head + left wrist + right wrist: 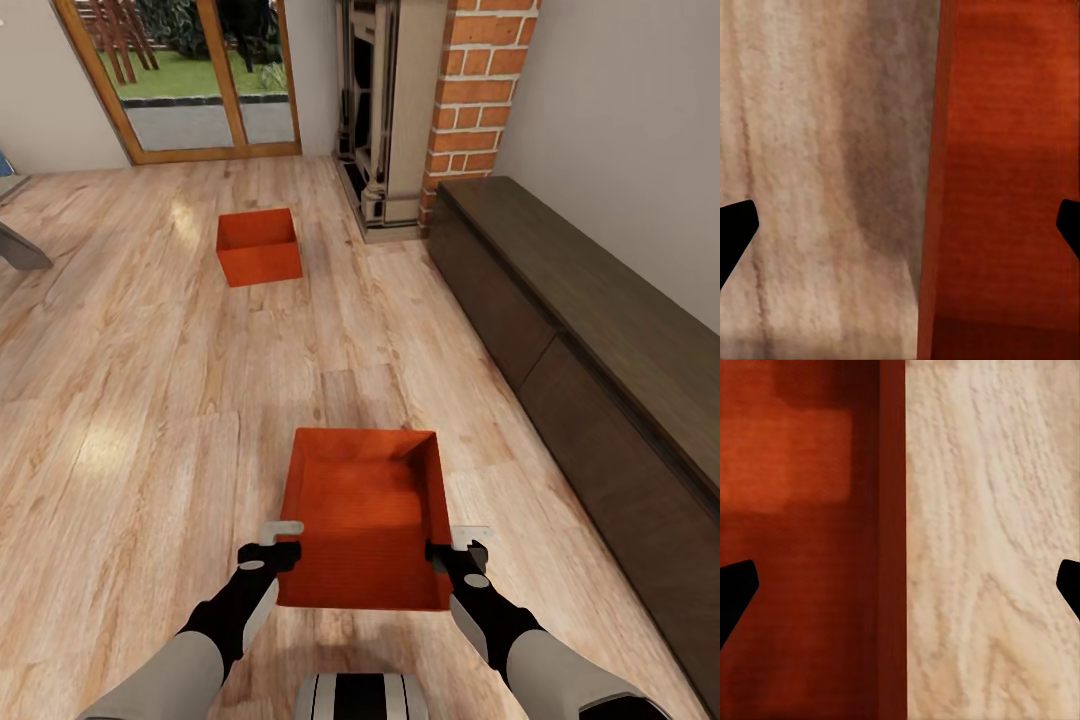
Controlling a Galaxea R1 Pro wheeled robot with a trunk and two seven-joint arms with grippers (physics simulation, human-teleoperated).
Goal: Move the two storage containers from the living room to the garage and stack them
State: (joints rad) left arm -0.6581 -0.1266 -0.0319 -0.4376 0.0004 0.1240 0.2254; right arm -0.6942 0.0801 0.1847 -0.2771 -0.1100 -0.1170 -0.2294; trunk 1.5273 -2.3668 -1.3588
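Wood floor (150,400); wide jaws straddling container (365,510) walls.

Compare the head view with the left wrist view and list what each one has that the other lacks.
Head view alone: the far container, the glass doors, the brick fireplace, the long dark cabinet and both arms, with the left gripper and right gripper straddling the near container's side walls.

Left wrist view alone: a close look at that container's left wall passing between the gripper's dark fingertips.

Both: the near container and the wood-plank floor.
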